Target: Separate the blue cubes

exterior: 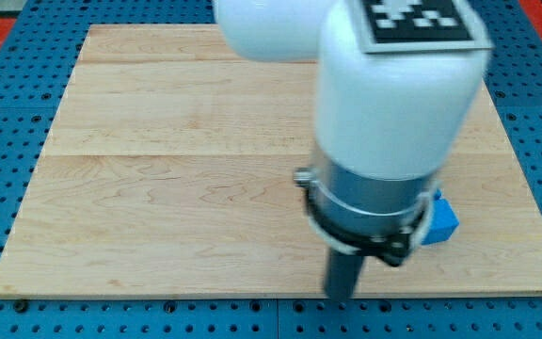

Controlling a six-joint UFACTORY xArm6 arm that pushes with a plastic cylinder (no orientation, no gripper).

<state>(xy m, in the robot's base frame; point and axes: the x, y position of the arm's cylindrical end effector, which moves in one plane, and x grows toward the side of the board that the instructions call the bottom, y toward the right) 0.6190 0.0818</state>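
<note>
Mostly the white arm (384,85) fills the view's right, hanging over the pale wooden board (158,188). Only two blue cubes show, poking out behind the arm near the board's lower right; my tip (340,294) sits just left of them, below, and whether they touch I cannot tell.

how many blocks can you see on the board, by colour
blue cubes: 2 showing, partly hidden behind the arm at the view's right
other colours: 0
total: 2 visible; the arm may hide more. my tip sits left of and below them.
</note>
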